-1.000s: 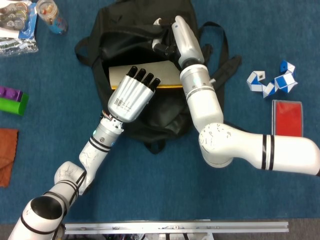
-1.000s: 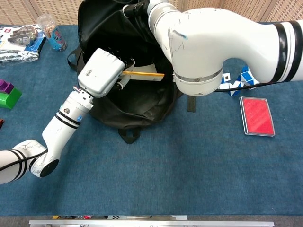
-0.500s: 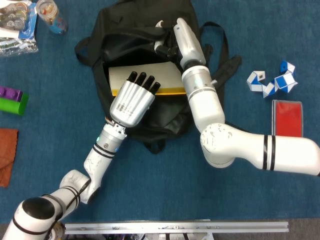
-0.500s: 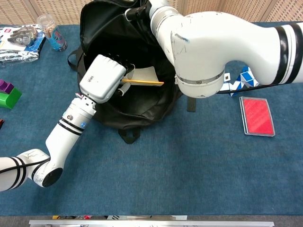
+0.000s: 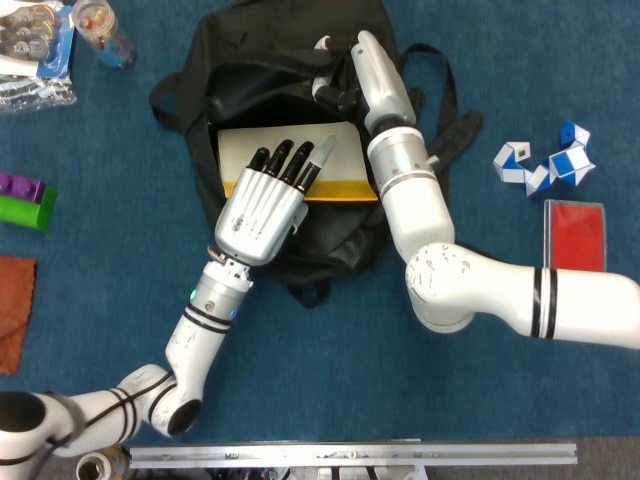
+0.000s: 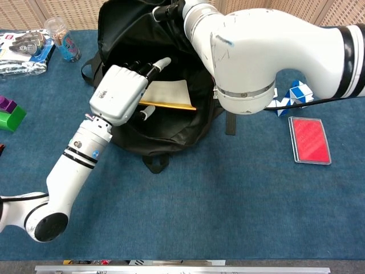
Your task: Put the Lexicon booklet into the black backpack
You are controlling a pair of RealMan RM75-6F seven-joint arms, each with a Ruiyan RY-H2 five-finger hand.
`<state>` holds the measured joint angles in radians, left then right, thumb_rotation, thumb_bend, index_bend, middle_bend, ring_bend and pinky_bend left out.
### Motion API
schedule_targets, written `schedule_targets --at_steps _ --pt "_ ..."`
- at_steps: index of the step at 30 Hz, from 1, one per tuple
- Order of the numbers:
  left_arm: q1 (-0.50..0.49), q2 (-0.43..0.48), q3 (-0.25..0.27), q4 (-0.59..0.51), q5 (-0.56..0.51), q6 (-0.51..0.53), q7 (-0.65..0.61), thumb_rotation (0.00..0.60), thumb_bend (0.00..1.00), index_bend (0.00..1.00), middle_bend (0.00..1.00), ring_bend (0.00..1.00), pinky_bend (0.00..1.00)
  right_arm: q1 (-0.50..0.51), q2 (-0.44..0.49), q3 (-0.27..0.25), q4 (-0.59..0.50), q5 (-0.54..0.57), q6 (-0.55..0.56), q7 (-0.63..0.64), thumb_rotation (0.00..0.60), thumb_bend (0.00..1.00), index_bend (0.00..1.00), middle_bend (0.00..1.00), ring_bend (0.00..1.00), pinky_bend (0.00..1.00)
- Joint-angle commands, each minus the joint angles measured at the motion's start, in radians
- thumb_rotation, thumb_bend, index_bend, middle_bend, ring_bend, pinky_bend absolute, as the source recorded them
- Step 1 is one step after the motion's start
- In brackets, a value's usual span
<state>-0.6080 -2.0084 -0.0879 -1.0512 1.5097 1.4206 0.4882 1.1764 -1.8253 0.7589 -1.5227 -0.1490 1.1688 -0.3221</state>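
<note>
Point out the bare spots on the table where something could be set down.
The widest bare stretch is the blue table in front of the black backpack, between the left arm and the red case. Another lies between the backpack and the green block. The far left corner is crowded with packets, and the blue-and-white puzzle fills the spot beyond the case.

Counted on the blue table [image 5: 300, 400] — one black backpack [image 5: 260, 70], one Lexicon booklet [image 5: 340, 150], two robot hands, one red case [image 5: 574, 235], one blue-white twist puzzle [image 5: 545, 163], one plastic cup [image 5: 100, 30].

matt black cloth backpack [image 5: 255, 85]
</note>
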Motion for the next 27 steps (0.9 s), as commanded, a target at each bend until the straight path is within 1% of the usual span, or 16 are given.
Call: schedule_targets --at_steps 1,3,5,9,14,27 --pt "0.035 0.117 0.014 -0.189 -0.035 -0.054 0.117 0.6 0.25 0.1 0.27 0.26 0.4 -0.001 0.001 -0.001 -0.002 0.0 0.0 0.001 0.6 0.82 0.83 0.7 0.67 0.96" --pt "0.041 0.155 0.018 -0.25 -0.032 -0.058 0.141 0.6 0.25 0.12 0.27 0.26 0.4 -0.002 0.002 -0.003 -0.004 0.0 0.0 0.001 0.6 0.82 0.83 0.7 0.67 0.96" --pt "0.042 0.18 0.018 -0.284 -0.022 -0.057 0.142 0.6 0.25 0.14 0.27 0.26 0.4 -0.003 0.002 -0.006 -0.004 -0.001 0.0 0.002 0.6 0.82 0.83 0.7 0.67 0.96" --pt "0.044 0.207 0.005 -0.324 -0.017 -0.058 0.142 0.6 0.25 0.18 0.27 0.26 0.4 -0.004 0.002 -0.009 -0.002 -0.001 -0.001 0.003 0.6 0.82 0.83 0.7 0.67 0.96" --pt "0.041 0.208 -0.008 -0.318 -0.027 -0.075 0.147 0.6 0.25 0.18 0.27 0.26 0.4 -0.004 0.001 -0.01 -0.005 -0.001 -0.001 0.006 0.6 0.82 0.83 0.7 0.67 0.96" --pt "0.037 0.179 -0.036 -0.251 -0.06 -0.11 0.141 0.6 0.25 0.18 0.27 0.26 0.4 -0.007 0.002 -0.018 -0.006 -0.004 -0.002 0.006 0.6 0.82 0.83 0.7 0.67 0.96"
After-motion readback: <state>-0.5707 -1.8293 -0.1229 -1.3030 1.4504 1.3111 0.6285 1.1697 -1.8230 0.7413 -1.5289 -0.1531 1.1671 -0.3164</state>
